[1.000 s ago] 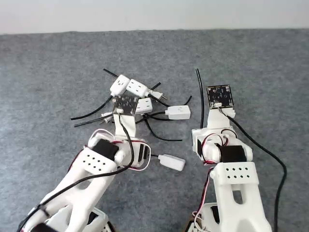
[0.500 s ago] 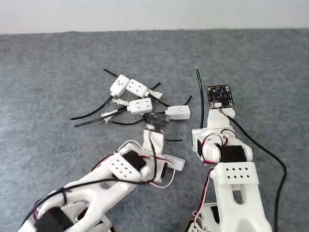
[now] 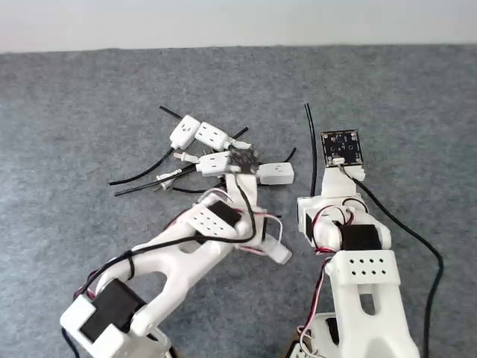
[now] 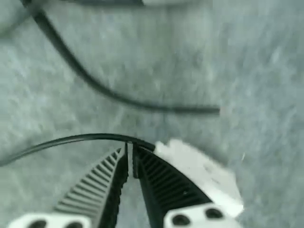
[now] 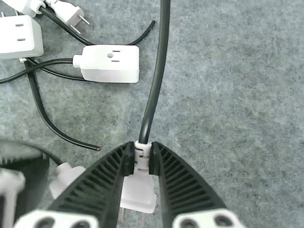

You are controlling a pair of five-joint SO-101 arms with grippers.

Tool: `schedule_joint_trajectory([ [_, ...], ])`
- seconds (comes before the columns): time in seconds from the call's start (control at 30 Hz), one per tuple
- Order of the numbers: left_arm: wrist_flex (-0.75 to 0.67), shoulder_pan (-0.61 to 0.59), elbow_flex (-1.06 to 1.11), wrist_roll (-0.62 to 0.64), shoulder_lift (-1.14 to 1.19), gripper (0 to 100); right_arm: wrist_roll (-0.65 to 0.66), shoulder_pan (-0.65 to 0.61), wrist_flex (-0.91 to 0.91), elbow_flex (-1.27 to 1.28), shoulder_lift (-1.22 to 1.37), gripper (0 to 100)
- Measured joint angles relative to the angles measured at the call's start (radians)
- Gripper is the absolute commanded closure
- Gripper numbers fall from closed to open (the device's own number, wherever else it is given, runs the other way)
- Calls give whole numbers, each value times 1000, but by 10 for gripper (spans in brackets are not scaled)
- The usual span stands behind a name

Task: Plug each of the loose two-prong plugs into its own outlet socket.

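Right pincer (image 5: pixel 141 148): clamped on the plug (image 5: pixel 137 190), at the neck where its cord (image 5: pixel 159 71) leaves
Plug axis: in line with your fingers, prongs facing back toward the wrist, cord running on ahead
Socket (image 5: pixel 108 63): near, ahead and toward the left arm, long axis across the plug's; I judge you must turn the plug round first
Left pincer (image 4: pixel 130 151): jaws all but together, a black lead (image 4: pixel 71 141) crossing the tips; pinched or not, you can't tell
Second socket (image 4: pixel 199 173): just beside one left finger
In the way: a loose cord end (image 5: pixel 97 148) between plug and socket; heap (image 3: pixel 201 138) beyond
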Motion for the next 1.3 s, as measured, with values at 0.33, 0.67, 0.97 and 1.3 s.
schedule_joint_trajectory([
  [0.33, -121, -57, -107, 6, 146, 985, 0, 2, 0, 0, 0, 990],
  [0.67, 112, -115, -137, 3, -129, 986, 0, 0, 0, 0, 0, 990],
  [0.97, -5, -28, 233, 181, -446, 984, 0, 0, 0, 0, 0, 990],
  [1.3, -52, 153, 256, 427, -404, 984, -32, 127, 0, 0, 0, 990],
])
